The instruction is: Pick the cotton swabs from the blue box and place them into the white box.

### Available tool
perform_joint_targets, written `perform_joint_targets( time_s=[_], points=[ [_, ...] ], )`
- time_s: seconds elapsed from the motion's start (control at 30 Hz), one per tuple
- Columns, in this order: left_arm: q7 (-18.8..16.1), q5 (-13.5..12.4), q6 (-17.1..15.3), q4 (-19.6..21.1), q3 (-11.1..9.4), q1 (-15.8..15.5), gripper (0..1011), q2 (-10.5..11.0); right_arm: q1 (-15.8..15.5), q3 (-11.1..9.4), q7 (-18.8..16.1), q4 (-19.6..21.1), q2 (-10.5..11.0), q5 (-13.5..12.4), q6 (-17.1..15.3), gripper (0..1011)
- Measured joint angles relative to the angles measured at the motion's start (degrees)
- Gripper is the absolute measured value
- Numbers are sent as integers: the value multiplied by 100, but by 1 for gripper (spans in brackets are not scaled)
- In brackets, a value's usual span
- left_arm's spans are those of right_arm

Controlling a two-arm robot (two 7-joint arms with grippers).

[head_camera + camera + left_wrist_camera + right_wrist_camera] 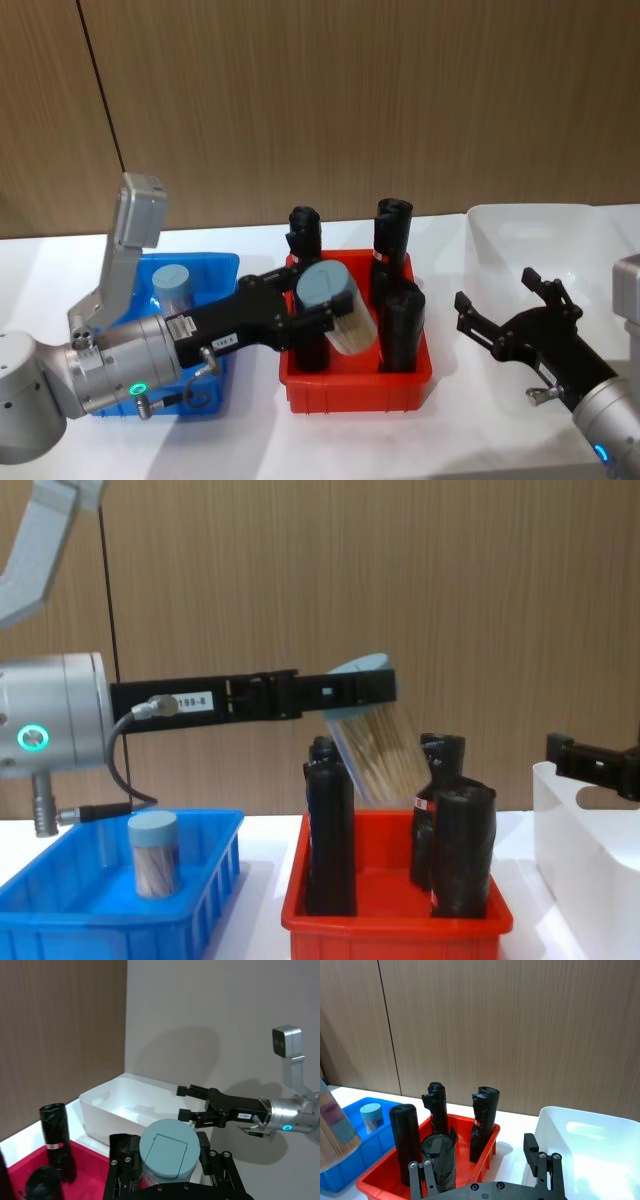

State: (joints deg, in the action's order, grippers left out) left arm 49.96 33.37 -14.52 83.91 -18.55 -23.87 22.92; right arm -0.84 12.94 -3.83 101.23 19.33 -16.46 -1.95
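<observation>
The left gripper (325,305) is closed on a tub of cotton swabs (335,300), its black fingers pressing the pale blue lid from both sides. The tub hangs tilted in the air above the red bin (355,395), lid turned toward the arm and swab tips pointing down. In the chest view it reaches down past the tops of the black rolls (455,840) standing in that bin and touches none of them.

A second tub (172,288) stands upright in the blue box (200,262), which rests on the surface (250,440) just to the left of the red bin.

The white box (530,225) stands to the right of the red bin. The right gripper (492,285) hangs above it on the side facing the red bin, fingers spread wide with nothing between them.
</observation>
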Motion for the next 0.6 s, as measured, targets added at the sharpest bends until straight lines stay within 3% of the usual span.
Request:
perform_joint_targets(
  time_s=[0.6],
  points=[
    [297, -5, -168, -149, -122, -142, 672, -66, 0, -1, -4, 0, 0, 0, 0, 1002]
  ],
)
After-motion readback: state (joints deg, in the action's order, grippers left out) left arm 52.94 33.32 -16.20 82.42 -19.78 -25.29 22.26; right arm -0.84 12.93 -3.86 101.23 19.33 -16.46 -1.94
